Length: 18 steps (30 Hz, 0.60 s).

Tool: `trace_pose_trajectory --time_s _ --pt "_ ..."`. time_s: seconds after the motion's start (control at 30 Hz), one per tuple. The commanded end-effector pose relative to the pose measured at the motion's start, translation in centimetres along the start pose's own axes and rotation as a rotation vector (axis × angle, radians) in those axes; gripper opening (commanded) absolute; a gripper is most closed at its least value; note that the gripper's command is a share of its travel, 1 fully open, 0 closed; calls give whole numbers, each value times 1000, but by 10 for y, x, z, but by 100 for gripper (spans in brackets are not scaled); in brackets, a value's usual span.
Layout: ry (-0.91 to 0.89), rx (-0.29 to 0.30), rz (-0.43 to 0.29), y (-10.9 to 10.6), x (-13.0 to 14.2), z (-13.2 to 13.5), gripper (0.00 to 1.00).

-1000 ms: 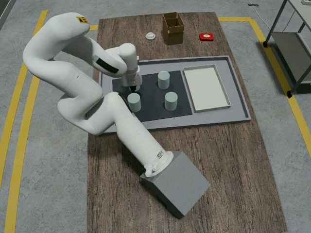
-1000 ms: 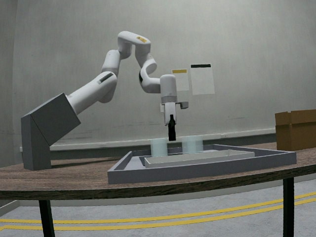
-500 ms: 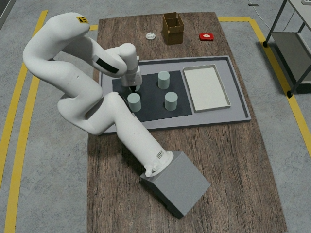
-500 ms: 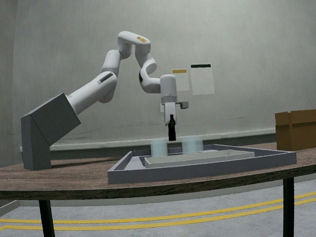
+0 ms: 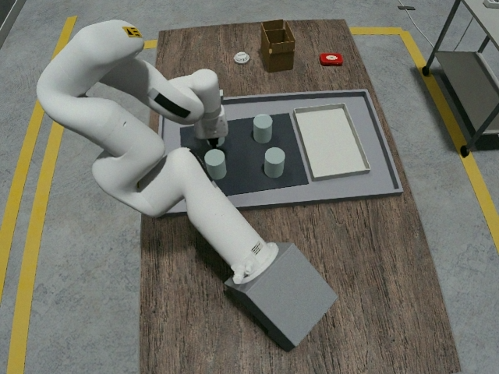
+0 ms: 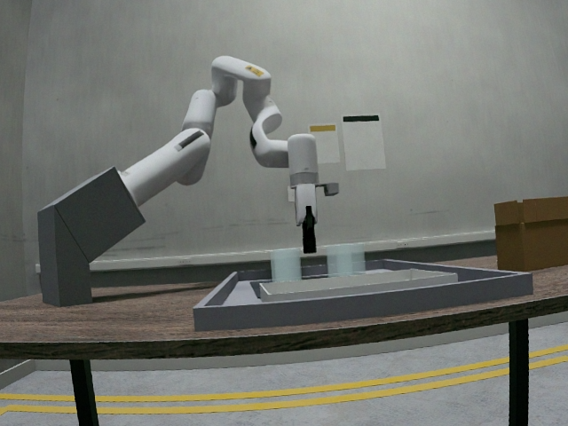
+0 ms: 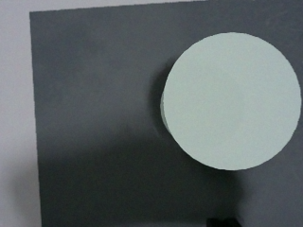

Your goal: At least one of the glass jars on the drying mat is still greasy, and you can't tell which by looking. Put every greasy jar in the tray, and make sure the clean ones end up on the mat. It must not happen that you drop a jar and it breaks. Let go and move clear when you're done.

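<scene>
Three pale green glass jars stand in plain view on the dark drying mat (image 5: pixel 245 177) (image 7: pixel 95 142): a front left jar (image 5: pixel 215 164), a back jar (image 5: pixel 263 128) and a front right jar (image 5: pixel 274 161). A further jar (image 5: pixel 220 141) (image 7: pixel 232 101) is mostly hidden under my wrist; the wrist view shows its round top near the mat's corner. My gripper (image 5: pixel 211 140) (image 6: pixel 309 248) (image 7: pixel 222 222) is shut and empty, pointing down, with its tips at about the height of the jar tops, beside that jar. The white tray (image 5: pixel 330 140) (image 6: pixel 358 284) lies empty to the right of the mat.
Mat and tray sit in a large grey walled base (image 5: pixel 378 132) (image 6: pixel 358 307). A cardboard box (image 5: pixel 277 44) (image 6: pixel 532 233), a white round item (image 5: pixel 241 57) and a red item (image 5: pixel 330 58) lie at the table's far end. A metal cart (image 5: pixel 463 68) stands on the floor to the right.
</scene>
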<state>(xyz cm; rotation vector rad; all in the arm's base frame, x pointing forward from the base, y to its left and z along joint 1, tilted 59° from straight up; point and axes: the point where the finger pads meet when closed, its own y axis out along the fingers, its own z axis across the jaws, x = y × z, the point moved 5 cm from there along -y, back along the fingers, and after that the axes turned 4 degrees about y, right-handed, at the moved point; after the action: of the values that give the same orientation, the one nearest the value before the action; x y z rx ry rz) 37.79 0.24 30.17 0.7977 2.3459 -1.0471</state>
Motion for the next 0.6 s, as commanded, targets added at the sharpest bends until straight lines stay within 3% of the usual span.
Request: trace_pose_trajectory --time_s 0.0,0.27,0.3,0.57 --pt "0 0 3 -1 -1 0 0" --pt "0 0 3 -1 -1 0 0" --pt "0 0 3 -1 -1 0 100" --pt "0 0 3 -1 -1 0 100"
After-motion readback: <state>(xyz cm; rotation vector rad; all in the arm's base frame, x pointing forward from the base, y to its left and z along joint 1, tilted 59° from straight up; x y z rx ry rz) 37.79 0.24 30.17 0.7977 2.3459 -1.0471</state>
